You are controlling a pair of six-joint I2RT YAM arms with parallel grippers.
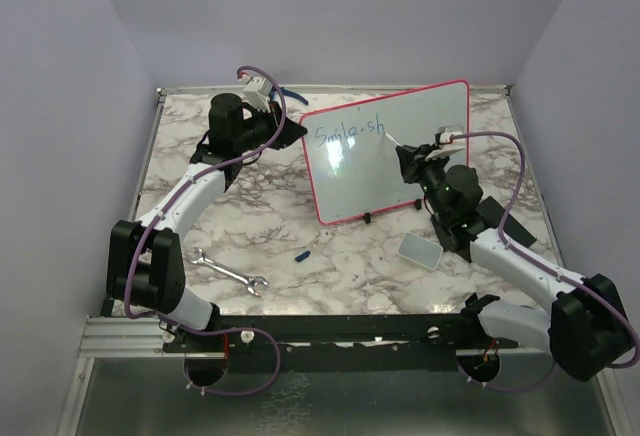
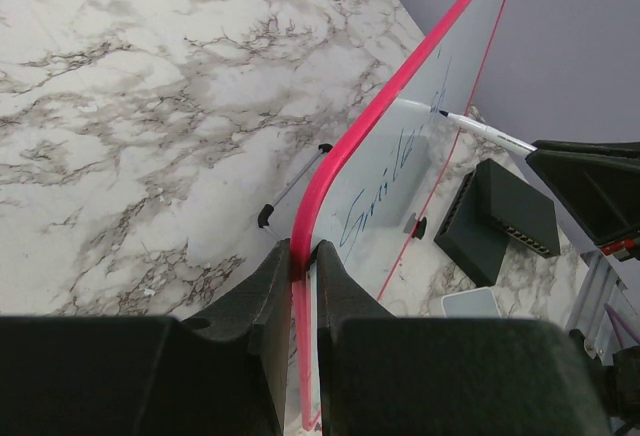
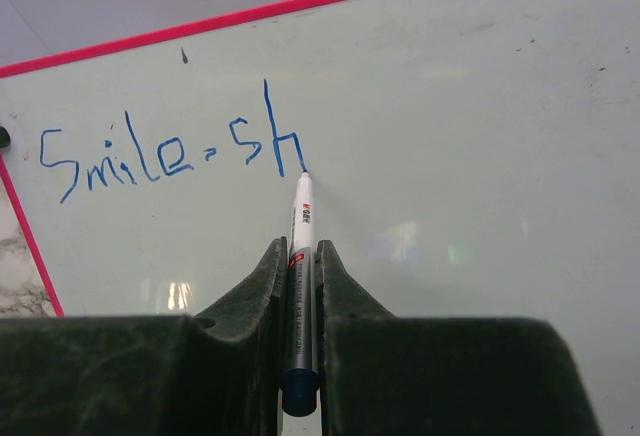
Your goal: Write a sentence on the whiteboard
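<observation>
On my marbled surface [image 1: 300,226] I see a silver wrench [image 1: 229,272] lying near the front left, a small blue cap [image 1: 302,255] a little to its right, a grey pad [image 1: 420,250] further right, and a black block [image 2: 497,218] near that pad.

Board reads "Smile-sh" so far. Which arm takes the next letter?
Right. The right jaws grip the marker, tip at the end of the sentence on the whiteboard; the left jaws clamp the whiteboard's edge, steadying it.
</observation>
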